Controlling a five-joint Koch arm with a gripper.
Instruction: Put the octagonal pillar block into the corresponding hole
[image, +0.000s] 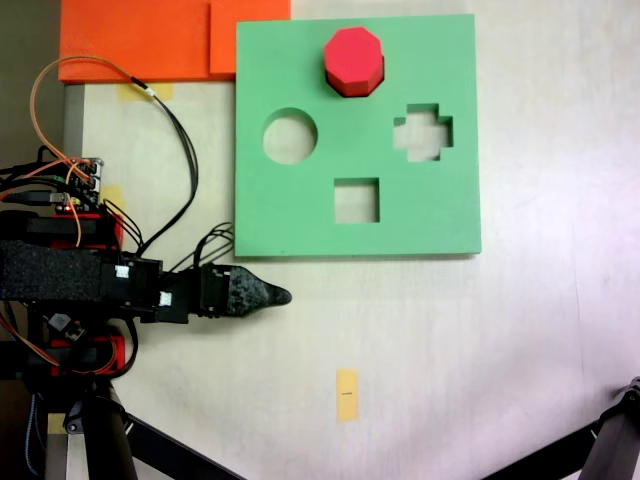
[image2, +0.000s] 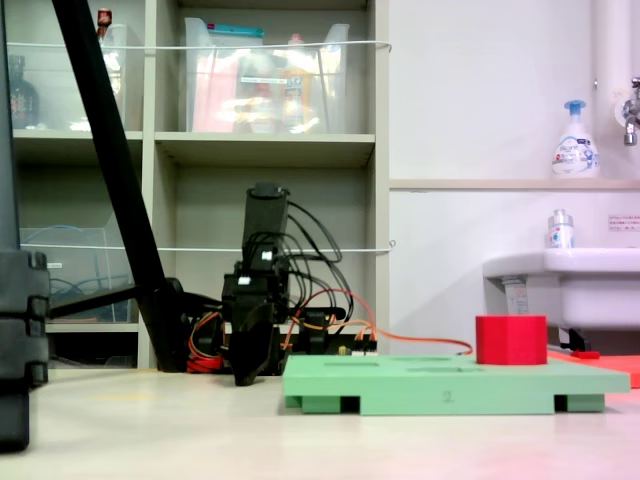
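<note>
The red octagonal pillar block (image: 352, 58) stands upright near the far edge of the green foam board (image: 300, 220). In a fixed view from the side the block (image2: 511, 339) rises well above the board (image2: 450, 385). No eight-sided cutout shows on the board; the block covers that spot, and I cannot tell how deep it sits. My gripper (image: 278, 296) lies low over the table just off the board's near left corner, apart from the block. Its jaws are partly open with nothing between them. From the side the gripper (image2: 248, 372) hangs close to the table.
The board has a round cutout (image: 290, 136), a cross cutout (image: 423, 131) and a square cutout (image: 356, 200). Orange foam sheets (image: 140, 40) lie beyond the board's left corner. A yellow tape mark (image: 346, 394) is on the table. Tripod legs (image: 150, 440) cross the bottom.
</note>
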